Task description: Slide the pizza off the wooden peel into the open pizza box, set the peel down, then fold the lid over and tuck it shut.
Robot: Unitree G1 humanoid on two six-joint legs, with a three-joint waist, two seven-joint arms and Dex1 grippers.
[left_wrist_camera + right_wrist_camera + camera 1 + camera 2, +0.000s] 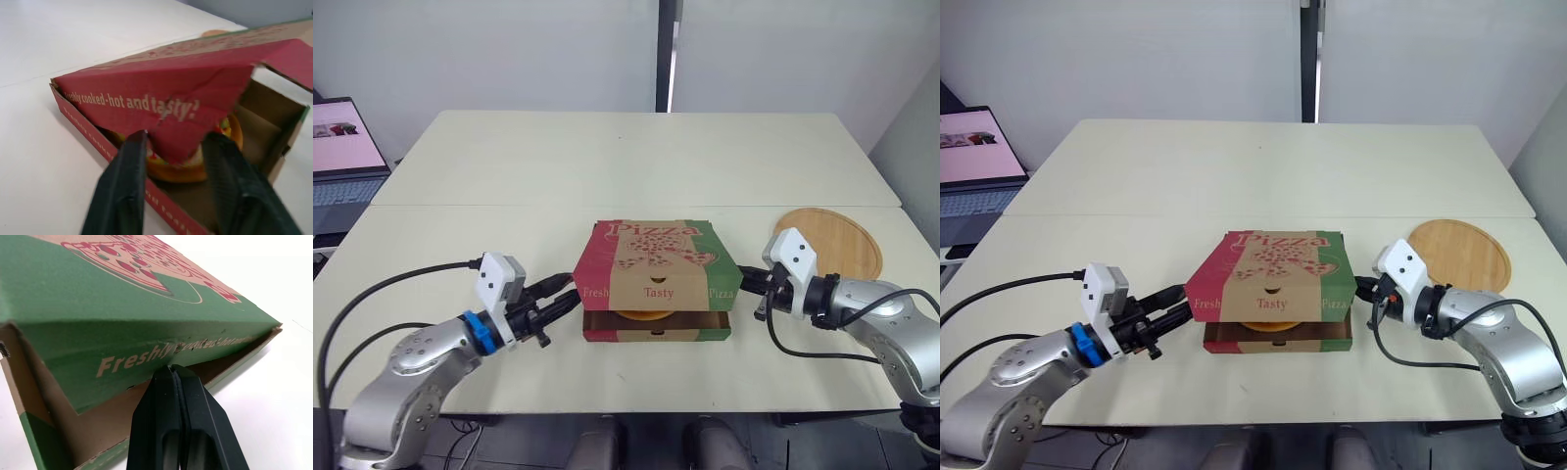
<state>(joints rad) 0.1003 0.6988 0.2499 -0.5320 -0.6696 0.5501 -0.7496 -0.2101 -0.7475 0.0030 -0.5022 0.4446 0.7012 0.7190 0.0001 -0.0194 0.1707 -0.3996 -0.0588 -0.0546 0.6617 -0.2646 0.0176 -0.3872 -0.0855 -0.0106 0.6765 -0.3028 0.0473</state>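
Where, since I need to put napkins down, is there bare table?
The far half of the table behind the pizza box is bare, from the laptop side across to the wooden peel. Crowded: both box sides, where the left end effector and right end effector sit against it.

Looks like an office or meeting room used as a test lab. Two pale rectangular tables (607, 166) are pushed together, with the seam (509, 205) running straight across. The walls (509, 49) are plain and light, with a dark vertical strip (668, 54) behind the far edge. An open laptop (342, 157) with its screen lit sits just past the left edge. The pizza box (656, 264) near the front edge and the wooden peel (837, 235) by the right edge rest on office furniture, so they read as staged props.
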